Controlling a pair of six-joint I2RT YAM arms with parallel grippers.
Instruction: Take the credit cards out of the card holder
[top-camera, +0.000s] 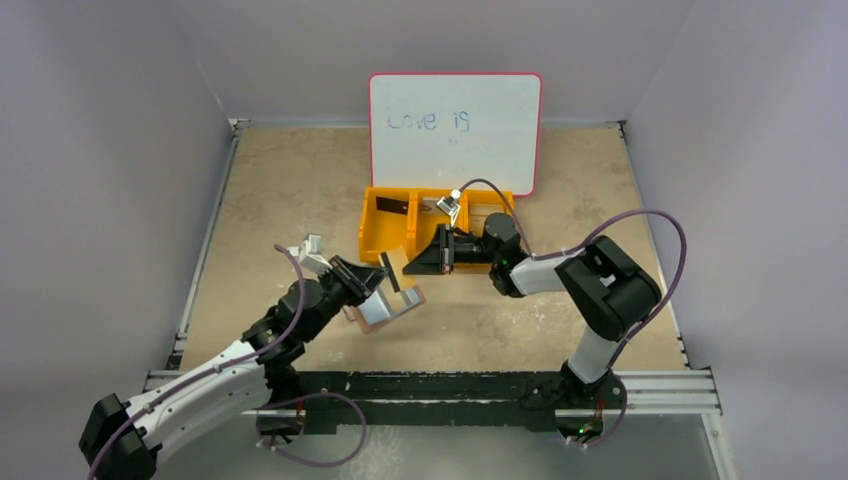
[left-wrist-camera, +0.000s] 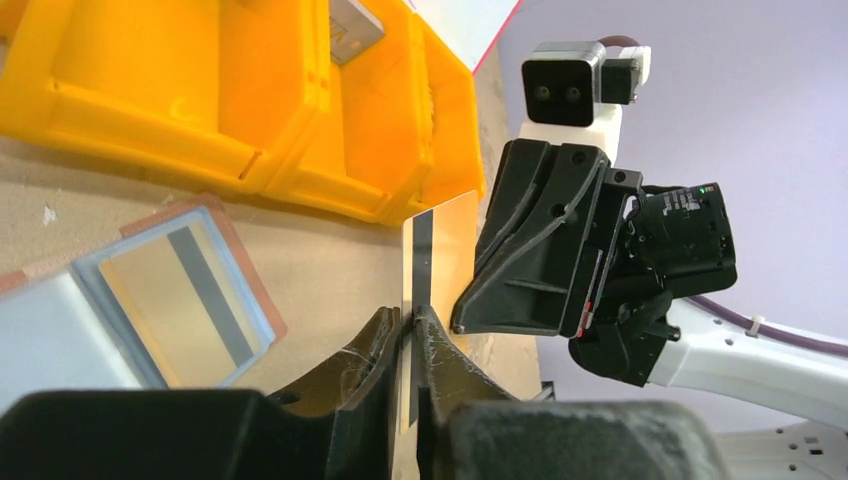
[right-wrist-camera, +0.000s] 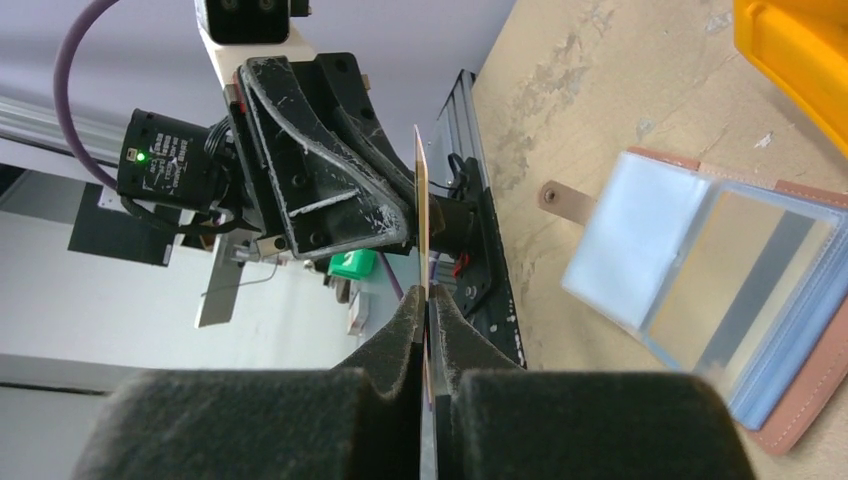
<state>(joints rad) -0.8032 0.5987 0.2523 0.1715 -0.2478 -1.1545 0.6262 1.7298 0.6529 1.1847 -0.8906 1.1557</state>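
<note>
The brown card holder (top-camera: 388, 307) lies open on the table, with a beige dark-striped card in its clear pocket (left-wrist-camera: 180, 290); it also shows in the right wrist view (right-wrist-camera: 720, 290). Both grippers pinch one beige card with a dark stripe (left-wrist-camera: 420, 255), held on edge above the table between them (top-camera: 391, 268). My left gripper (left-wrist-camera: 412, 315) is shut on its near end. My right gripper (right-wrist-camera: 428, 292) is shut on the opposite end of the card (right-wrist-camera: 419, 200). A black card (top-camera: 393, 208) lies in the tray's left compartment and a greyish card (left-wrist-camera: 352, 25) in another.
The orange three-compartment tray (top-camera: 383, 240) stands just behind the grippers. A whiteboard (top-camera: 455, 115) with writing leans on the back wall. Side walls close in the table left and right. A metal rail (top-camera: 450, 385) runs along the near edge.
</note>
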